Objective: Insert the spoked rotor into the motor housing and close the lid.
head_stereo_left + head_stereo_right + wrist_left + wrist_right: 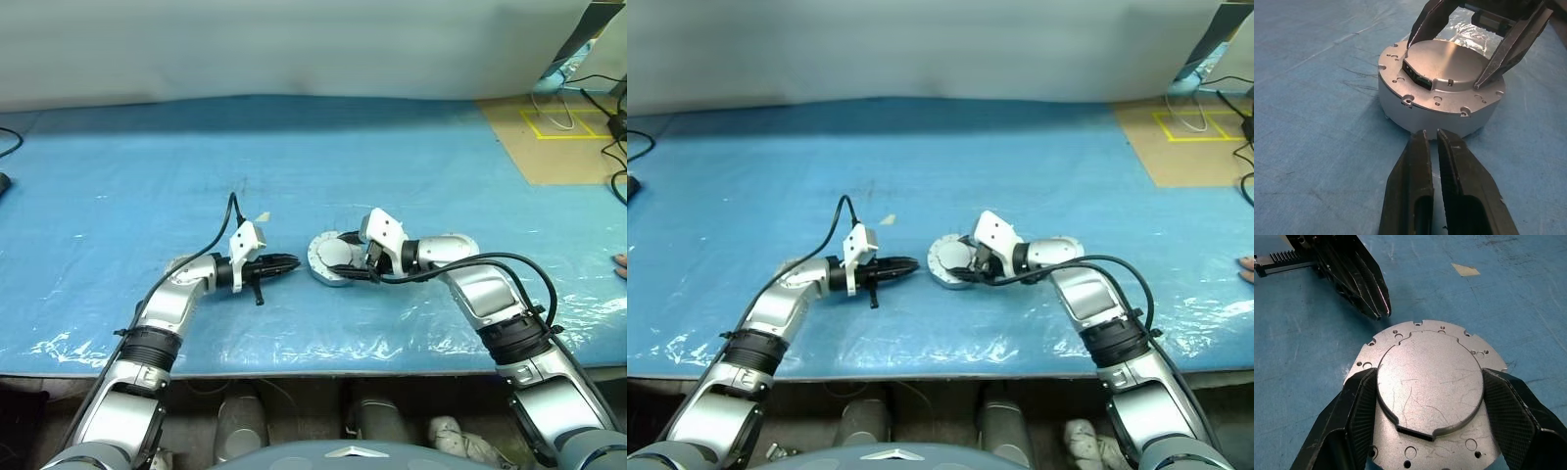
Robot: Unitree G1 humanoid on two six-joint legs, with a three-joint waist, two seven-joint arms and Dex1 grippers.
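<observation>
The motor housing (1435, 115), a short round silver-grey can, stands on the blue sheet at the middle of the table. The lid (1430, 382) lies on top of it, smooth grey face up, so the inside is hidden. The spoked rotor is hidden. My right gripper (1429, 378) reaches over the housing from the right. Its two fingers (1359, 406) press the opposite sides of the lid's raised round part. My left gripper (294, 262) is shut and empty. It points at the housing's left side from just short of its wall.
A tan board (558, 137) with yellow tape marks and cables (598, 98) lies at the back right. A small scrap of tape (1465, 269) lies on the sheet beyond the housing. A person's fingertip (620, 262) shows at the right edge. The table's front edge (313, 367) runs close below my arms.
</observation>
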